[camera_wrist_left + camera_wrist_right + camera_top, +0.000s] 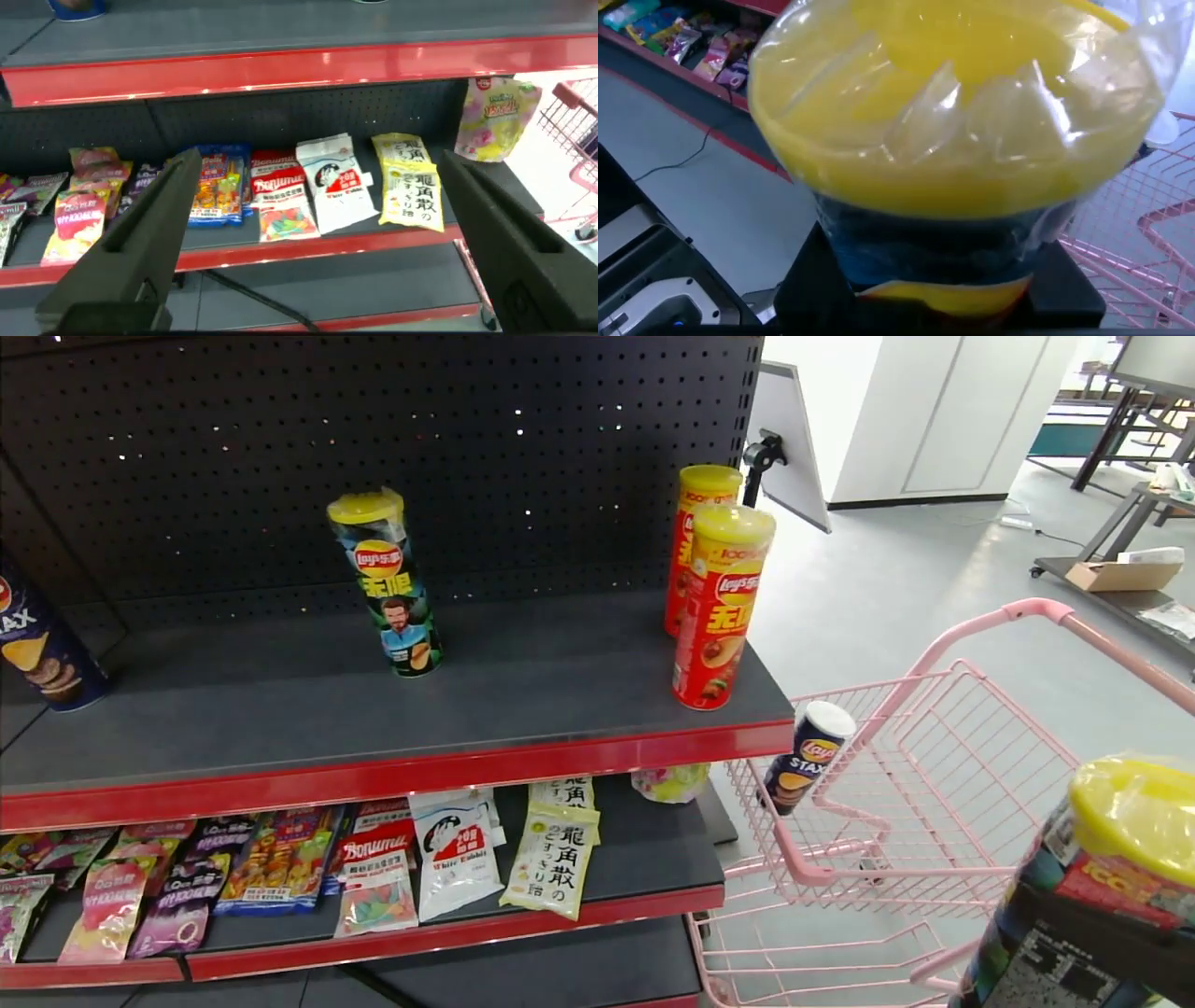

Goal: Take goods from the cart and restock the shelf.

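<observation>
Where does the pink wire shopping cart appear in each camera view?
Head view: pink wire cart, right of the red-edged shelf.
Left wrist view: cart past the shelf end, beyond the pale pouch.
Right wrist view: cart behind the yellow-lidded can.
Shared landmark: snack bags.

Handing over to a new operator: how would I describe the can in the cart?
Find the pink cart right of the shelf. In its upper basket, at the corner nearest the shelf, leans a dark blue can. Its white lid sets it apart from the yellow-lidded cans.
</observation>
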Controlling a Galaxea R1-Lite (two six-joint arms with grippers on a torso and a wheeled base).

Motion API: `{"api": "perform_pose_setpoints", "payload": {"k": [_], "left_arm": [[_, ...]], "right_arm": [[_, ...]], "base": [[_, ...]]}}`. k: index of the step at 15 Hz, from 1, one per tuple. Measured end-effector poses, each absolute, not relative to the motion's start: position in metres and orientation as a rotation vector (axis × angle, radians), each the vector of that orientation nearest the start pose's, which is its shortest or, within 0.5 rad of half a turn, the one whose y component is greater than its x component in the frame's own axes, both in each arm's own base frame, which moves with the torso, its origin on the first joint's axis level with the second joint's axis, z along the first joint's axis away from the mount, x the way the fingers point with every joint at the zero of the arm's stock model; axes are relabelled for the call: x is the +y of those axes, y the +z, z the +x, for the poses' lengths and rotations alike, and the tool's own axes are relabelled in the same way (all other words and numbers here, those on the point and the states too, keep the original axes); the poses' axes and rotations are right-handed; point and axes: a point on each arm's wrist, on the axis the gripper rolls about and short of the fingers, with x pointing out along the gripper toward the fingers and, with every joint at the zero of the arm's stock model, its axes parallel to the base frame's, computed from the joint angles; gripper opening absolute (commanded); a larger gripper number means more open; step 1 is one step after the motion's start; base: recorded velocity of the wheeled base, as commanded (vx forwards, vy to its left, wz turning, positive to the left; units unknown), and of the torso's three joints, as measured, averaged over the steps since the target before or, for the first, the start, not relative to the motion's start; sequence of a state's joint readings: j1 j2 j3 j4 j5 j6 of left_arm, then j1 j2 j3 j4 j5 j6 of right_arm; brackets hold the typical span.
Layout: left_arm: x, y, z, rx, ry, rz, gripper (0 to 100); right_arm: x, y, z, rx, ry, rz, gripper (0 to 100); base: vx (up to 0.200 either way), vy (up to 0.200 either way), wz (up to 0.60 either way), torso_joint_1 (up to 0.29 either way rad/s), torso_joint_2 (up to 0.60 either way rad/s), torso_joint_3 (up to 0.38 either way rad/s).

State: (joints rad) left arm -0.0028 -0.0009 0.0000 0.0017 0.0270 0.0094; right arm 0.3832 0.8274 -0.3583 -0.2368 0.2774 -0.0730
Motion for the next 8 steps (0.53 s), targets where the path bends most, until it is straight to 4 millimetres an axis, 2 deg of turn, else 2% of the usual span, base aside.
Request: {"api": "perform_pose_setpoints", "payload": {"k": [8], "left_arm": [[0.0007,0.0754,-0.0229,0.001,0.025,0.01,100]], "right_arm": [[0.0409,0.1881,0.0752,0.197,0.729,-0.086,0]], "base": [[0.0,0.2,0.0,0.0,0.0,0.002]]}}
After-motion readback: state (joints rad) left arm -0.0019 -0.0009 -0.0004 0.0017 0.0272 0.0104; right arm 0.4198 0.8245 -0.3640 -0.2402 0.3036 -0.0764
